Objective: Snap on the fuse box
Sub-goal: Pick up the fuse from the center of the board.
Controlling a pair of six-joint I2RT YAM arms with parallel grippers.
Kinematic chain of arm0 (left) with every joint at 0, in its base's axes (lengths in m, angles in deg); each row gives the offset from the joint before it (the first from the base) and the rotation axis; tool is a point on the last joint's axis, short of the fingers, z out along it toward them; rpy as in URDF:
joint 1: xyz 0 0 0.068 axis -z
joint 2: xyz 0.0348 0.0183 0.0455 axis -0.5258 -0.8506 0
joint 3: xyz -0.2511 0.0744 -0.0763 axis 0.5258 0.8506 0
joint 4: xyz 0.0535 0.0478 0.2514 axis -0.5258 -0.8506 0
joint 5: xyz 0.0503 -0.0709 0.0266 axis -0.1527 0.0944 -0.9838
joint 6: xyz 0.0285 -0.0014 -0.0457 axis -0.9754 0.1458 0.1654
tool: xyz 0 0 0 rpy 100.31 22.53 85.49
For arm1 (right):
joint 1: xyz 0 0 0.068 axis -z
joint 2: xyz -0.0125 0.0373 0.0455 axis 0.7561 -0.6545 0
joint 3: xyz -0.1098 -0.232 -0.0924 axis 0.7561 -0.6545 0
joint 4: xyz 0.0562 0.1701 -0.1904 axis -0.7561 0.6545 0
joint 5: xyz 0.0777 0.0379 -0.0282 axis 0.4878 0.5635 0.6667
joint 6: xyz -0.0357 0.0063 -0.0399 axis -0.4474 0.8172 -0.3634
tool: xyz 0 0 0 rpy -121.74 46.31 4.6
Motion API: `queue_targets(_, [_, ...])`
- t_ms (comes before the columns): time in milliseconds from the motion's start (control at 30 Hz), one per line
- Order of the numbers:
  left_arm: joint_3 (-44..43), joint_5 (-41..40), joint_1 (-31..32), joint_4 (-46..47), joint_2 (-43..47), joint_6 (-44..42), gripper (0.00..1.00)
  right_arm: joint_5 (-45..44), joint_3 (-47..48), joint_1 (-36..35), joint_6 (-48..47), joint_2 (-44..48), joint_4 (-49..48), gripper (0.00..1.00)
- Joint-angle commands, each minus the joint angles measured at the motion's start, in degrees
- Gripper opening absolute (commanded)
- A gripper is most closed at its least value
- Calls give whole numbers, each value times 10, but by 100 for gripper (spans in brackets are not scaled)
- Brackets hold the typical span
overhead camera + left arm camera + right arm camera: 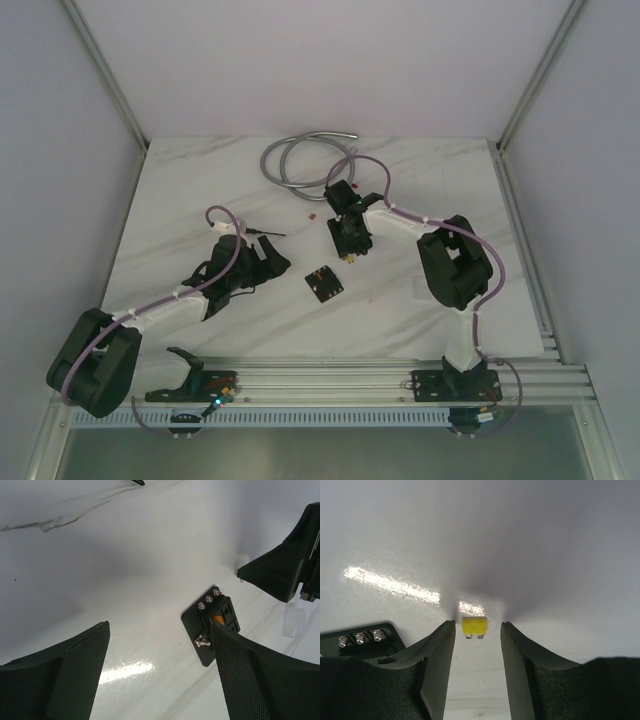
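Snapping on: not yet done, I judge; fuse box [323, 283] lies uncovered mid-table, toward the near edge, untouched
Right gripper [351, 250]: fingers parted either side of a yellow fuse [474, 626] on the table, just clear of it
Left gripper [160, 630]: spread wide, empty, just beside the box
Around: cable coil [300, 160] at the far edge; nothing blocks the box

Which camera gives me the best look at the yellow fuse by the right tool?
Right wrist: the yellow fuse sits close and sharp in the gap between the fingers of the right tool, touching neither. Top external shows only a yellow speck at that tool's tip. Left wrist does not show it.
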Motion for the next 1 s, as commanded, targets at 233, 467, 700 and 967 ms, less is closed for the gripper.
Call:
queue_targets(233, [-13,9,2,5,-6,-12,91,16,28,2,-2,-31,28,46])
queue_targets(467, [-16,15,3,6,-6,-14,91,11,32,1,-6,-42,37,36])
queue_targets(700, [-26,26,19,20,-10,-28,90,7,21,1,7,-16,20,25])
queue_targets(967, [-21,41,55,106,-3,-32,81,43,-34,-3,80,95,-68,24])
